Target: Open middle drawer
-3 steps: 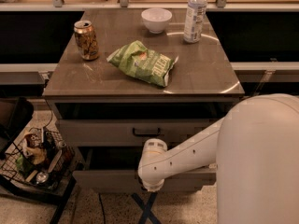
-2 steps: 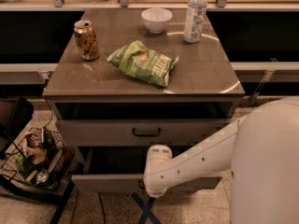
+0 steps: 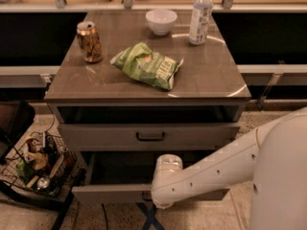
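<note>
The middle drawer is the grey-brown low front below the upper handled front. It stands pulled out toward me, with a dark opening behind it. Its small dark centre handle is mostly covered by my arm. My gripper is at the end of the white arm, right at the centre of this drawer's front by the handle. The white wrist hides most of it.
The upper drawer front with its dark handle is shut. On the cabinet top are a can, a green chip bag, a white bowl and a water bottle. A wire basket of clutter stands at floor left.
The middle drawer front has slid out toward me, widening the dark opening behind it. My arm has drawn back with it.
</note>
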`<state>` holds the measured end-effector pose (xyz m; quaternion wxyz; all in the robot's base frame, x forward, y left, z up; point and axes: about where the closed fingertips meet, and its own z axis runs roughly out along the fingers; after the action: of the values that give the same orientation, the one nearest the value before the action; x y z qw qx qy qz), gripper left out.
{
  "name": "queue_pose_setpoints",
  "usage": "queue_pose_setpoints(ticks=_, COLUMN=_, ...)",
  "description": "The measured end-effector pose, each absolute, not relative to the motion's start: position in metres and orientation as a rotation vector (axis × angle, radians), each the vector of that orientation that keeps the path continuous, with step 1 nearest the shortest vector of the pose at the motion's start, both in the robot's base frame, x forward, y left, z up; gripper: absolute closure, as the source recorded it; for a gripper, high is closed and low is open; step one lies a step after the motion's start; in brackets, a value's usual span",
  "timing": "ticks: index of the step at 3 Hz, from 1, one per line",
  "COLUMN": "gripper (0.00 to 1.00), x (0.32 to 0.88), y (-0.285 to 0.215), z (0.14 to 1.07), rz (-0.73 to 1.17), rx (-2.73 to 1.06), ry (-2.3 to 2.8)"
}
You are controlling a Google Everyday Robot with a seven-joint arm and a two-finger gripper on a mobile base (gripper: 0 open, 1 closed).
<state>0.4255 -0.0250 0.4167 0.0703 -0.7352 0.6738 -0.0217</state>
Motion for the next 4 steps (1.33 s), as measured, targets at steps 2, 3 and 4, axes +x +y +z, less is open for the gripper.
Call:
queue_pose_setpoints(ticks=2, gripper=1.0, x=0.424, y=-0.027, z=0.422, rz=-0.073, rx=-2.196, ry=2.013)
queue_pose_setpoints(ticks=3, gripper=1.0, x=0.426, y=-0.032, z=0.441, rz=-0.091, rx=-2.179, ry=1.991)
queue_pose_setpoints(ticks=4, gripper=1.0, x=0.434, y=-0.042, z=0.491, rz=-0.14, rx=-2.136, ry=1.936)
